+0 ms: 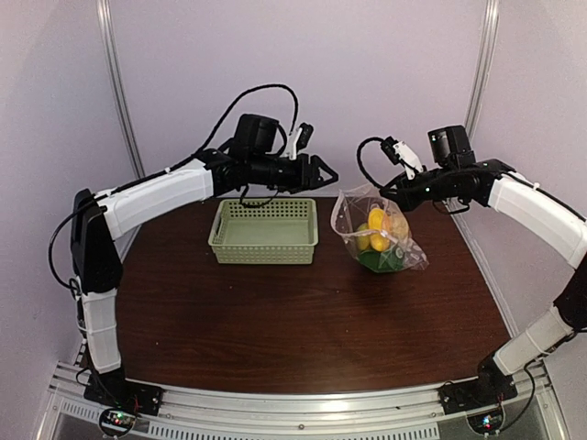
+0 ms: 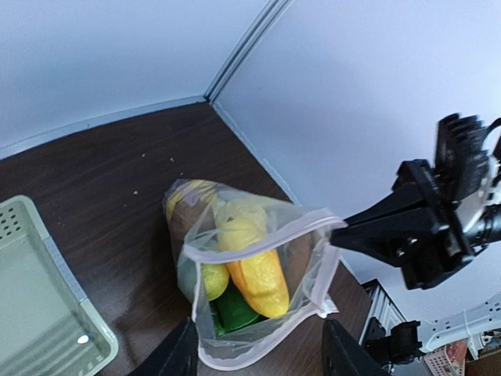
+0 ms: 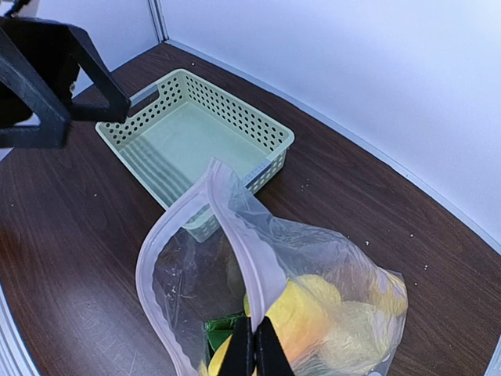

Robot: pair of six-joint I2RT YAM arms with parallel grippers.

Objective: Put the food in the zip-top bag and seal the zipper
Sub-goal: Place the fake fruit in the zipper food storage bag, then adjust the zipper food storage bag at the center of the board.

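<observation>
The zip-top bag (image 3: 182, 276) was seen standing on the dark wooden bench (image 1: 275, 312), just to the right of a pale green slatted basket (image 1: 264, 234) and apart from it. The bag's mouth was turned upward and was spread open. The food (image 2: 258, 286) was contained inside the bag: yellow and orange rounded pieces were piled together, and a dark green piece was lodged beneath them near the bottom. The zipper (image 3: 239, 227) was shown as a pale strip running around the open mouth, its two sides parted. No slider tab could be made out.

One side of the mouth's rim was pinched by the right pincer (image 3: 252, 348), whose fingers were pressed tightly together on the plastic, so that the rim was held up above the food.

The left pincer (image 1: 328, 174) was held in the air above the right end of the basket, pointed toward the bag and near its top edge. Its fingers (image 2: 171, 356) were spread partly apart, and nothing was gripped between them. In the left wrist view the bag's open mouth was framed between those two fingers.

Pale walls were seen behind the bench.
</observation>
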